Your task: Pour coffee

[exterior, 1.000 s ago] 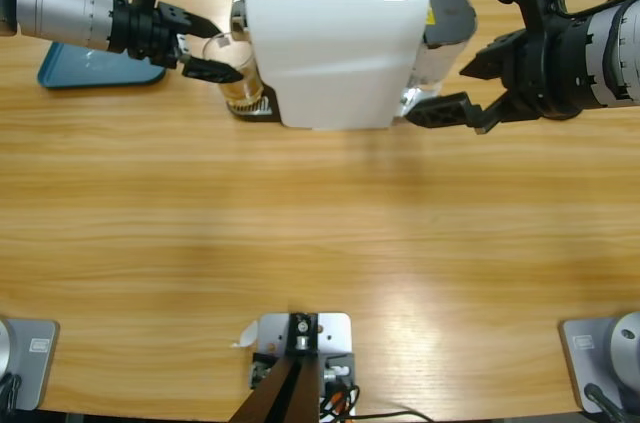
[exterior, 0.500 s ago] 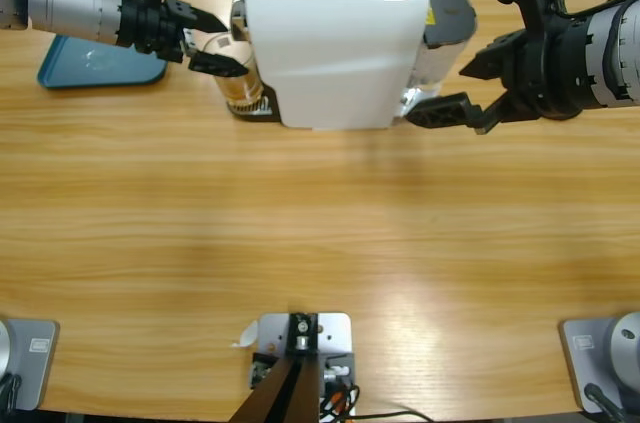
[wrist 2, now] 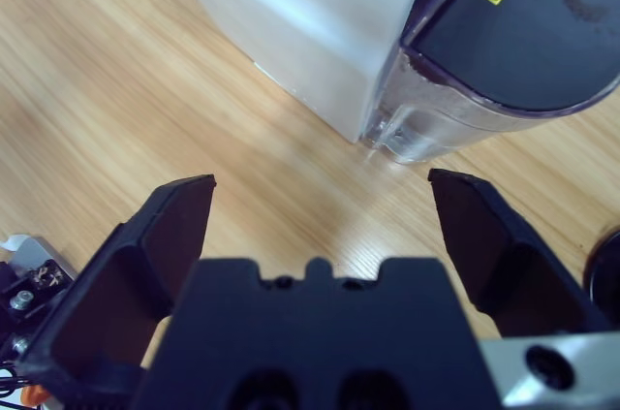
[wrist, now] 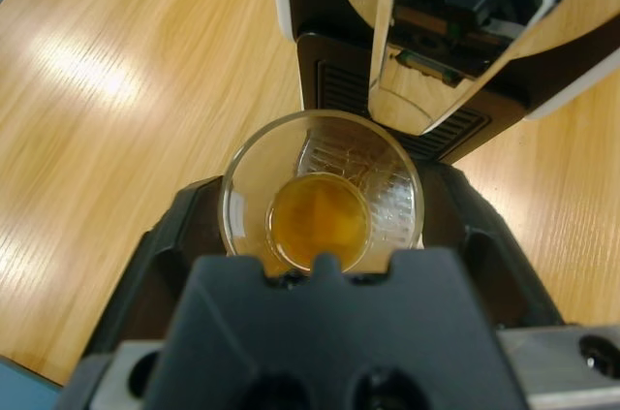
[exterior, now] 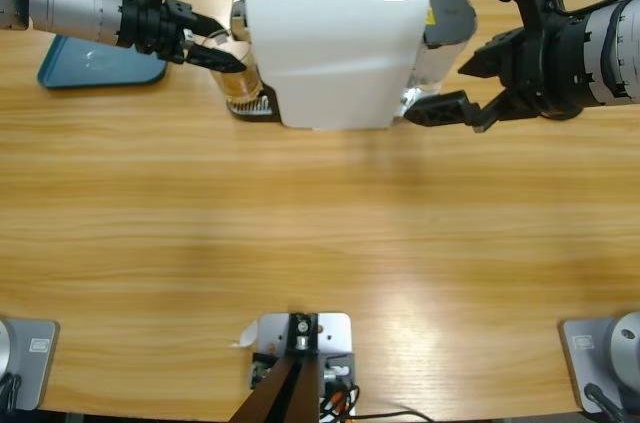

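Amber coffee (wrist: 319, 218) pools in a clear glass (wrist: 323, 194) clamped between the left gripper (wrist: 323, 226)'s jaws, at the white machine (exterior: 335, 38)'s spout, which blocks the way ahead. A teal tray (exterior: 95, 65) lies behind that arm. The right gripper (wrist 2: 322, 202) gapes wide beside the water tank (wrist 2: 513, 42). Since the earlier frame, the left jaws have narrowed onto the glass.

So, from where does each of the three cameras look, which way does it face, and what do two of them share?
High view: fixed above the table, looking down; both arms show beside the white machine.
Left wrist view: on the left wrist, looking along the left gripper into the glass cup holding coffee.
Right wrist view: on the right wrist, looking past the open right gripper at the machine's back and tank.
Shared: high and left wrist views both show the cup.
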Robot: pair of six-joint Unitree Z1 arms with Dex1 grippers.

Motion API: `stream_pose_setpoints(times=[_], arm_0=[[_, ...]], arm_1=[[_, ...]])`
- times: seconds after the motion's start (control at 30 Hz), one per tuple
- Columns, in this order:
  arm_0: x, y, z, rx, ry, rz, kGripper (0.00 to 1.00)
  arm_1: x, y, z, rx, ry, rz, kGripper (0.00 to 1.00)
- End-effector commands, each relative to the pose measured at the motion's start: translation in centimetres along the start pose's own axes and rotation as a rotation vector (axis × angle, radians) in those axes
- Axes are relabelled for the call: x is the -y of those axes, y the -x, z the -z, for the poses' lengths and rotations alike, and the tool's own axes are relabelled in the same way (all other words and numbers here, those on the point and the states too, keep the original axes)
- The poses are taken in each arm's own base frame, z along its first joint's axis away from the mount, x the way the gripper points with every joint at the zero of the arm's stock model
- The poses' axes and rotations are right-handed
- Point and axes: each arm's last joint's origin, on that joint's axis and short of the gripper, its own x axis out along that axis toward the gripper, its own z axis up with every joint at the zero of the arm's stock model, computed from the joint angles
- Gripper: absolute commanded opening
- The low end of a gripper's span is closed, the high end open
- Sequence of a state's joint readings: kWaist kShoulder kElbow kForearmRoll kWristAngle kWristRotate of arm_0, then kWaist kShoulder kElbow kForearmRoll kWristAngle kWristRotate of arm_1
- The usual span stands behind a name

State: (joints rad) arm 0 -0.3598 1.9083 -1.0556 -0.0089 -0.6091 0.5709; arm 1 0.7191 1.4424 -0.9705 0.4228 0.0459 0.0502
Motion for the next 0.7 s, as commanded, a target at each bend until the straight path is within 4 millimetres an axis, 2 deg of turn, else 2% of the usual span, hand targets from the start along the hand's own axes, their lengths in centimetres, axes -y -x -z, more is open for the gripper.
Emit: stream_pose_setpoints(times=[0.03,0.23,0.47,0.57,0.7], arm_0=[[0.1,-1.7,1.8,-0.050,0.025,0.034,0.000],[0.4,-0.2,1.2,-0.042,0.017,-0.006,0.000],[-1.1,6.0,-0.3,0.018,0.072,-0.219,0.000],[-2.4,9.0,0.2,0.028,0.180,-0.347,0.000],[-4.7,11.6,2.8,-0.012,0.382,-0.515,0.000]], arm_1=[[0.4,-1.3,-0.1,-0.027,-0.003,-0.005,1.000],[0.4,-1.0,-0.4,-0.014,-0.003,-0.003,1.000],[0.4,-0.9,-0.7,-0.004,-0.002,-0.003,1.000],[0.4,-1.0,-0.7,-0.006,-0.003,-0.002,1.000],[0.4,-0.5,-0.7,0.013,-0.002,0.003,1.000]])
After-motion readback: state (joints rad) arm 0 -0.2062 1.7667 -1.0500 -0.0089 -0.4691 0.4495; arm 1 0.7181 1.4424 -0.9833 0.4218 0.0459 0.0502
